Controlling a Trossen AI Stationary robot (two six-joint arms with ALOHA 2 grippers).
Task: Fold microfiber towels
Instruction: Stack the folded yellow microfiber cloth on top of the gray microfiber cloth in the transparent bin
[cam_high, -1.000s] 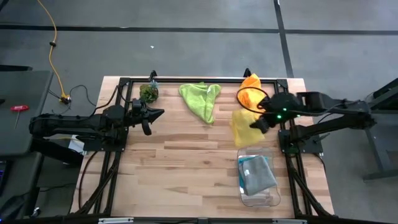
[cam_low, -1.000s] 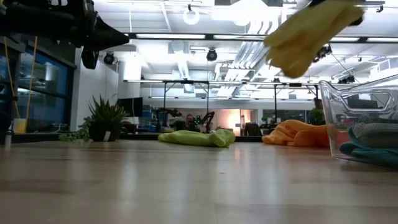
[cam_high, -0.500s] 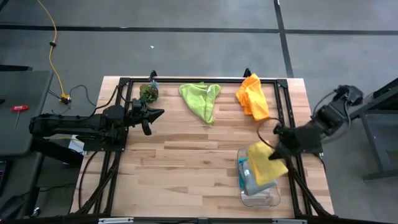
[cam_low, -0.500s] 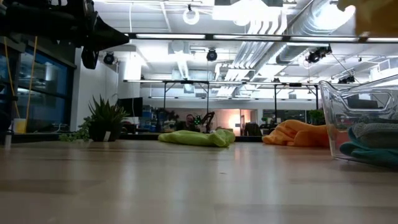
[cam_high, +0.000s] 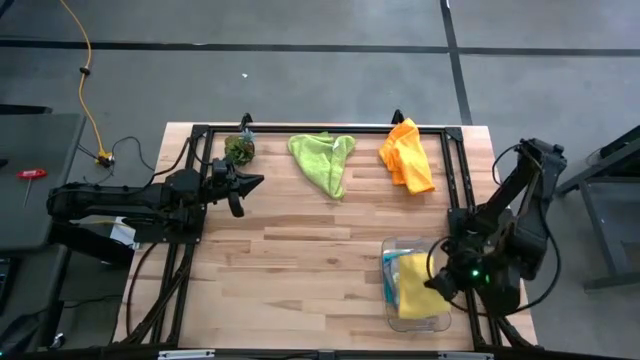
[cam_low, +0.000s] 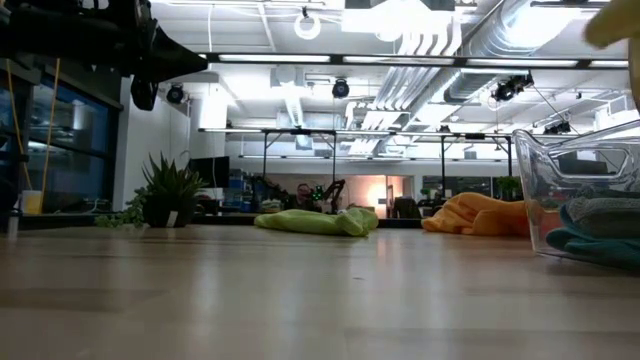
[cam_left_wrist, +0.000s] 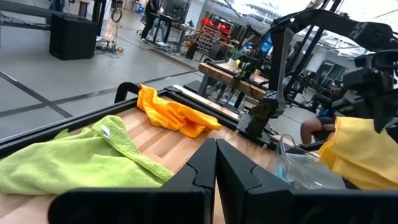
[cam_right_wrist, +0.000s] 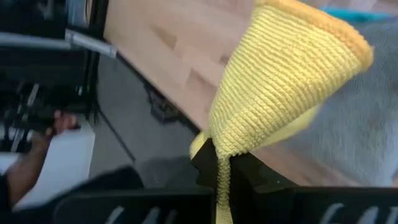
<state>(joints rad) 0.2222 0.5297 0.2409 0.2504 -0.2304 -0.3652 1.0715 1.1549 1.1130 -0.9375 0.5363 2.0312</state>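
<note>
On the wooden bench (cam_high: 300, 260), the right hand (cam_high: 437, 285) holds the yellow towel (cam_high: 413, 286), pinched tight by one edge, over the clear plastic bin (cam_high: 432, 322). It looks light, limp and grippy; corners suit grasping. The left hand (cam_high: 250, 183) waits closed, empty.

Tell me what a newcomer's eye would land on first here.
The right gripper holds the yellow towel over the clear plastic bin at the table's near right. Along the far edge lie the lime green towel and the orange towel. The left gripper hangs shut and empty above the table's left side.
</note>
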